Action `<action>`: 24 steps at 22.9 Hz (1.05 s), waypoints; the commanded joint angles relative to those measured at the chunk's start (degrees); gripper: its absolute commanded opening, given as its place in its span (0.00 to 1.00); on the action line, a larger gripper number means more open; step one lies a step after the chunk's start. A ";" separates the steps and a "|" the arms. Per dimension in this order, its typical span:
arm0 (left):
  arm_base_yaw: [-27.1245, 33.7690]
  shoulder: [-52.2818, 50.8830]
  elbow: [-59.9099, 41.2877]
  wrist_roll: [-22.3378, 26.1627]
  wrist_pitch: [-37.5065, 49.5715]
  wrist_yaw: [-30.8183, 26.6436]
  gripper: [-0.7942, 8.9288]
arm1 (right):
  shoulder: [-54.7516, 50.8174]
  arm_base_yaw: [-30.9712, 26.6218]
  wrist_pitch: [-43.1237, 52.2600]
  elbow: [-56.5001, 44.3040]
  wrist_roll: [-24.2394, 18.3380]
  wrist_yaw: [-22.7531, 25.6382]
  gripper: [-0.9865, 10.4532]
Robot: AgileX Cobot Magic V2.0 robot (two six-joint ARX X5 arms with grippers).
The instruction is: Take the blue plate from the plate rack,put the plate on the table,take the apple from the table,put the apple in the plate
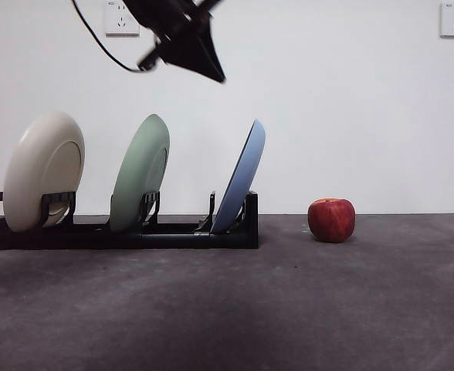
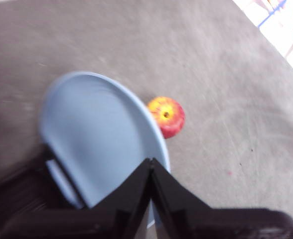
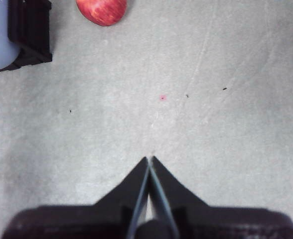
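Blue plate (image 1: 242, 179) is sitting in the end slot of the rack (image 1: 173, 232), the slot closest to the apple (image 1: 332, 219), leaning over so its top rim tilts toward the apple side. Next slot along holds a green plate (image 1: 140, 171), then a cream plate (image 1: 43, 170) at the far end, each in its own holder with clear gaps between the rims. The apple stands on the table (image 1: 289, 309) near the rack's end, not touching it, stem dimple up.

Left gripper (image 1: 215, 73) hangs high above the rack, roughly over the gap between the green and blue plates, well clear of both rims. Its wrist view looks down on the blue plate's face with the apple just past the plate's edge. Jaws are pressed together to a point, nothing in them.

Right gripper (image 3: 149, 160) is over bare table off to the apple's side, jaws also closed tight and holding nothing; the rack's corner and the apple sit at the far edge of its view. Plenty of open table in front of the rack and around the apple.
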 commanded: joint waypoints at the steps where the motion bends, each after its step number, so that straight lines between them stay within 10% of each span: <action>1: -1.22 2.10 0.20 -0.61 0.92 0.15 0.26 | 0.13 0.04 0.31 0.22 0.63 -0.20 0.09; 4: -2.40 3.37 0.20 -0.72 1.51 -0.02 0.38 | 0.13 0.04 0.28 0.22 0.63 -0.17 0.09; 19: -5.31 8.13 0.20 -3.34 4.90 -5.66 0.37 | 0.13 0.04 -3.02 0.22 0.39 -0.15 0.09; 24: -5.75 8.92 0.20 -2.16 4.07 -6.03 0.17 | 0.13 0.04 -3.32 0.22 0.42 -0.15 0.09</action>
